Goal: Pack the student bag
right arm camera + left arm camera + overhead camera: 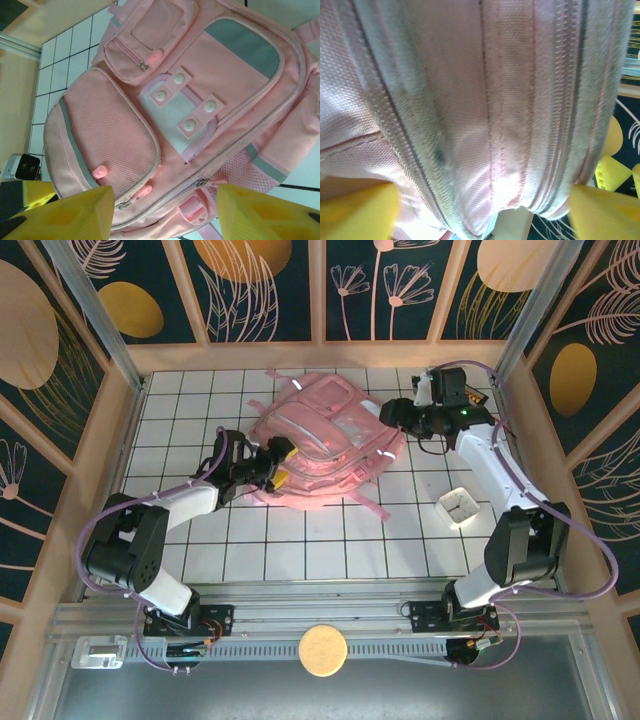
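Where the student bag [325,445] lay: flat on the white tiled table [300,550], between the two arms, front pockets up, pink straps trailing toward the near side.
Left gripper [272,468]: at the bag's left edge; in its wrist view the yellow fingers [355,212] stood wide apart on either side of a zipped seam of the bag [495,100], unclenched and not pinching the fabric.
Right gripper [392,415]: by the bag's far right corner, fingers [260,210] parted, gripping nothing, with the pockets of the bag [190,100] beyond them.
White tub [458,507]: small, square, on the tiles right of the bag, apart from it.
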Controlling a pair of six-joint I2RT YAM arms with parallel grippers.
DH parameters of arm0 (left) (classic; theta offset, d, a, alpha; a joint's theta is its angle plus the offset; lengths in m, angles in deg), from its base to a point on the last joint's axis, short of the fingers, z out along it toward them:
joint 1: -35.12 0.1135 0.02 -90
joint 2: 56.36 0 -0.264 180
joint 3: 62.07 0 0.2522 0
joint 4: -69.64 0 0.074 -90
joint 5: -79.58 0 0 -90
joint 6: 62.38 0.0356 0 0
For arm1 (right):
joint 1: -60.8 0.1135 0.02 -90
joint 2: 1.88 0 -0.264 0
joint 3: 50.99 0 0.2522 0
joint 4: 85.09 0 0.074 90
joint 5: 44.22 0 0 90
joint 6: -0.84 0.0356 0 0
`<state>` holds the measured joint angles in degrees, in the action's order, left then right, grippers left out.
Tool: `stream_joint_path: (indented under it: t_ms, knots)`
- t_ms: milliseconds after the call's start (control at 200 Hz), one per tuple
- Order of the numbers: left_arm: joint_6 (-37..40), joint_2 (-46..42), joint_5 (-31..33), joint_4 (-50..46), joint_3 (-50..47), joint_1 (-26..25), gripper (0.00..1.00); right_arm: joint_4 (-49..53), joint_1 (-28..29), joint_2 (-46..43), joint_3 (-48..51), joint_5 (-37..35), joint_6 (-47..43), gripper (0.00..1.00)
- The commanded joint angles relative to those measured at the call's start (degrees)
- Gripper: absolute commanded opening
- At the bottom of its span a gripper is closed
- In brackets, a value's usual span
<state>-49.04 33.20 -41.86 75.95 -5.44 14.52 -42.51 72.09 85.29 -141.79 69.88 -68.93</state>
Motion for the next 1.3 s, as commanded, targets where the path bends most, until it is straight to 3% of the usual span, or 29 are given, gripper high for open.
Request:
stream_joint_path:
  t_ms: [0,215,355,480,555,781,1006,1106,1296]
  knots:
    - [1.41,-3.56,2.89,-4.16,-0.36,-0.14,0.99,-3.89,-0.90,-3.52,1.49,-0.42,1.13,0.62]
    - [5.37,-12.33,8.08,-10.82,-4.11,-0.14,0.99,-14.04,-1.30,-9.56,7.55,-4.67,-0.85,0.71]
    - [9.91,-19.34,13.65,-17.27,-6.15,0.49,0.99,-22.66,-1.28,-14.63,12.96,-5.93,-3.72,0.81]
    - [12.20,-26.05,18.83,-20.58,-7.89,1.55,0.99,-27.61,-1.28,-17.94,16.08,-7.27,-7.19,0.85]
    - [14.26,-29.30,21.81,-21.44,-8.42,2.26,0.99,-30.94,-1.29,-19.85,18.50,-7.57,-9.23,0.99]
    - [26.83,-35.28,34.78,-25.96,-4.69,2.94,0.99,-39.32,-1.32,-25.03,25.06,-6.12,-16.04,0.99]
    - [35.50,-50.21,51.01,-11.46,-16.06,2.92,0.99,-38.35,-1.40,-27.47,26.57,-9.18,-19.50,0.99]
    - [38.83,-56.13,58.64,-10.85,-19.31,2.92,0.99,-37.96,-2.68,-28.11,27.92,-11.30,-21.04,0.99]
    - [46.71,-57.53,60.95,-19.65,-17.63,2.90,0.99,-39.89,-8.07,-26.70,32.73,-18.73,-23.02,0.99]
